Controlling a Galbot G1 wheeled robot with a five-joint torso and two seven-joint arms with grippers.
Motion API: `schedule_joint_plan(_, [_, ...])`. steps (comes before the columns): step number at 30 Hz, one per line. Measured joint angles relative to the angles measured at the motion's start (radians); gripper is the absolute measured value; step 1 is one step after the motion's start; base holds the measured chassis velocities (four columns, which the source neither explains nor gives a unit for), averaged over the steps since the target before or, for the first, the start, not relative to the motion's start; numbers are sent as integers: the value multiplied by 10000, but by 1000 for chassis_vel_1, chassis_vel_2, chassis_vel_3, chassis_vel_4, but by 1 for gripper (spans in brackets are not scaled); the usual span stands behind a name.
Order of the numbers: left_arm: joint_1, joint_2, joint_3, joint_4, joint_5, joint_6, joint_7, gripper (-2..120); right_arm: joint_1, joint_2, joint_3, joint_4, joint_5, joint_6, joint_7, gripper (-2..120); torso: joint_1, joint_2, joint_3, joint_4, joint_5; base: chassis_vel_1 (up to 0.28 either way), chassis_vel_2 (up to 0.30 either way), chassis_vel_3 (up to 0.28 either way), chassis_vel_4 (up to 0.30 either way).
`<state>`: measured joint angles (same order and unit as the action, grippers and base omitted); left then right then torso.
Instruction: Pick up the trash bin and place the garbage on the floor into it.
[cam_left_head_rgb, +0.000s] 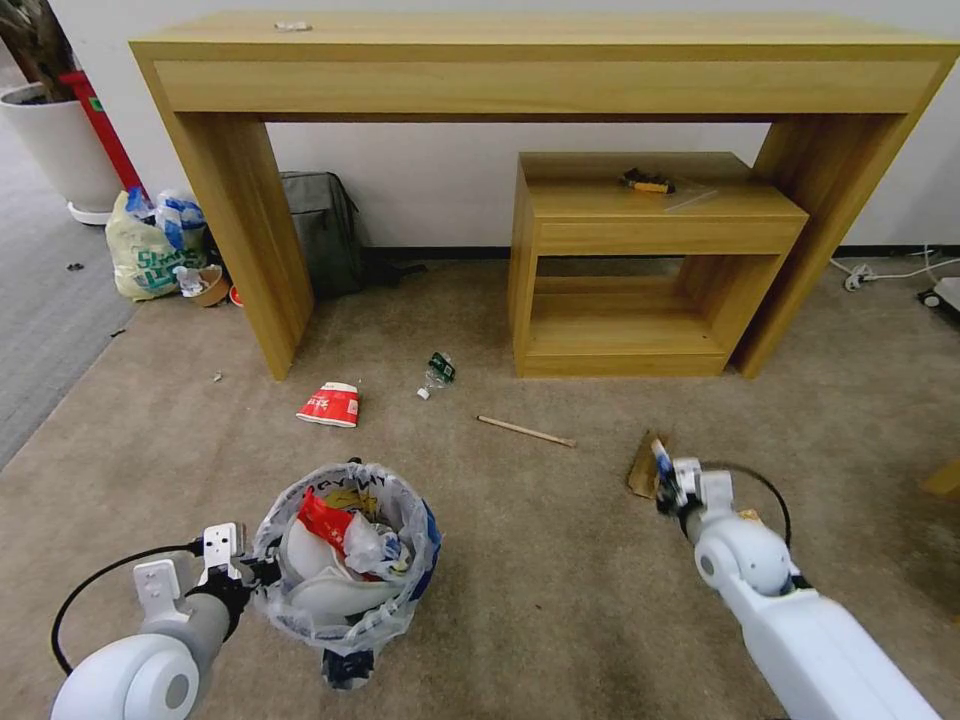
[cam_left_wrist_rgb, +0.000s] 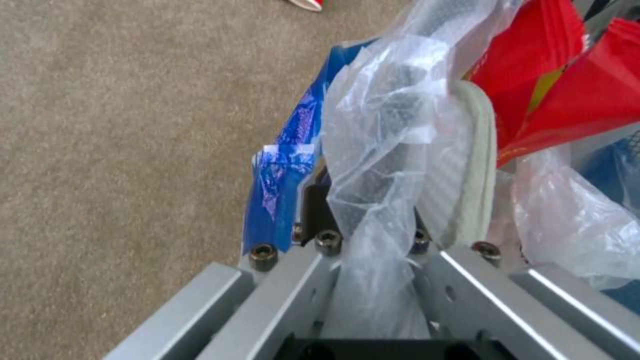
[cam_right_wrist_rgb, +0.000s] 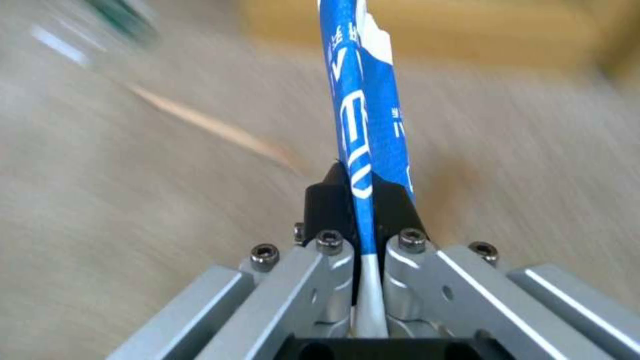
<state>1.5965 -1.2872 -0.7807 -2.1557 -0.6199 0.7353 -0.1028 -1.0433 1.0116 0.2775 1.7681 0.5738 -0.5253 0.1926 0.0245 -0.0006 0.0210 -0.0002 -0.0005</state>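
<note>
The left gripper (cam_left_head_rgb: 262, 572) is clamped on the rim of the small round blue trash bin (cam_left_head_rgb: 345, 560) lined with crinkly translucent plastic, held low over the beige carpet floor (cam_left_head_rgb: 560, 560). The right gripper (cam_left_head_rgb: 664, 488) pinches a flattened blue-and-white paper cup (cam_right_wrist_rgb: 363, 125) edge-on, beside a cardboard scrap (cam_left_head_rgb: 643, 468). The cup looks light and flimsy, so that edge pinch suits it, though the slick liner could slide.

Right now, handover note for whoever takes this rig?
Left gripper: shut on the trash bin rim, at the bin's left side.
Right gripper: shut on a flattened blue-white paper cup, above the carpet, right of the bin.
Done: slippers and red wrapper binned.
Left: drop the cup in; then red-white cup, small bottle, wooden stick, cardboard scrap.
</note>
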Motion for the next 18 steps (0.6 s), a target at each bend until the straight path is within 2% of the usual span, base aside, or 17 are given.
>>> schedule_joint_plan(2, [-49,82,72,70,1,1,-45,0,374,-50,-420,667,70,398,-774,0,-1,0,0,0,1,0,0,0,0])
schedule_joint_plan(3, [-49,82,72,70,1,1,-45,0,374,-50,-420,667,70,398,-774,0,-1,0,0,0,1,0,0,0,0])
schedule_joint_plan(6, [-151,176,156,169,-4,0,-91,0,1046,-35,-1352,1264,446,1119,-2032,0,0,0,0,-1,2,0,0,0,0])
schedule_joint_plan(7, [-151,176,156,169,-4,0,-91,0,1046,-35,-1352,1264,446,1119,-2032,0,0,0,0,-1,2,0,0,0,0])
schedule_joint_plan(10, [-202,232,197,254,-12,0,-124,0,1587,156,-2203,1612,885,1459,-3223,0,0,1,0,1,2,0,0,0,0])
schedule_joint_plan(11, [-202,232,197,254,-12,0,-124,0,1587,156,-2203,1612,885,1459,-3223,0,0,1,0,1,2,0,0,0,0])
schedule_joint_plan(13, [-194,314,196,270,-34,0,-136,0,1928,314,-3108,1861,1187,1608,-3727,0,0,1,0,1,2,0,0,0,0])
schedule_joint_plan(18, [-196,432,185,283,-139,0,-261,0,2224,499,-4214,2036,1480,1587,-3812,0,0,1,0,0,2,0,0,0,0])
